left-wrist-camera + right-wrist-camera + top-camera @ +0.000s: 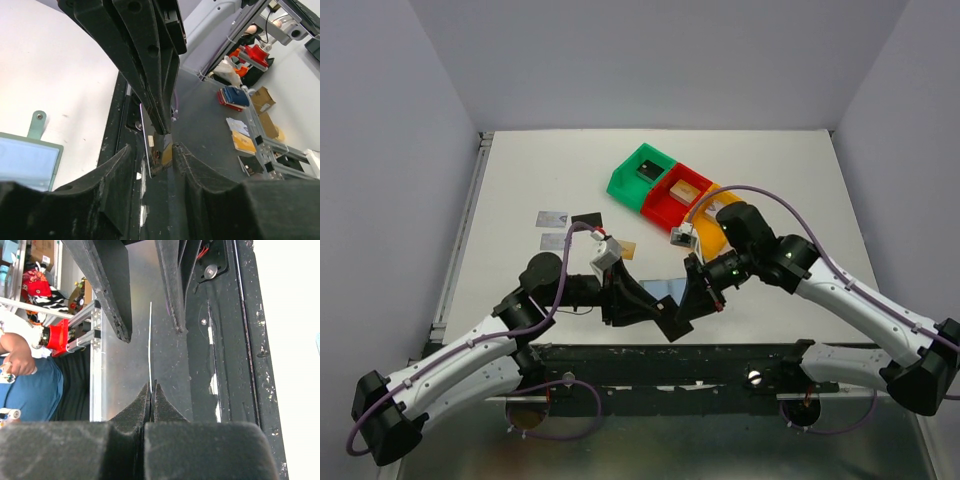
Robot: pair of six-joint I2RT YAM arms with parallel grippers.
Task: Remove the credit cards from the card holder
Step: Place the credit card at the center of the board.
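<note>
My right gripper [684, 311] [151, 385] is shut on a thin black card [674, 327], held over the table's front edge. The card shows edge-on in the right wrist view [150, 340]. In the left wrist view its dark face with gold print [162, 150] shows. My left gripper [663, 316] [152, 156] is open, with its fingers on either side of the card's free end. The grey-blue card holder [666, 289] [25, 160] lies open on the table behind the grippers. A silver-grey card [552, 217], a black card [587, 219] and a tan card [628, 249] lie on the table.
A second silver-grey card [556, 241] lies near the others. Green [642, 170], red [672, 198] and orange [708, 228] bins stand in a row at the back right, each with something inside. The black front rail [620, 352] runs below the grippers.
</note>
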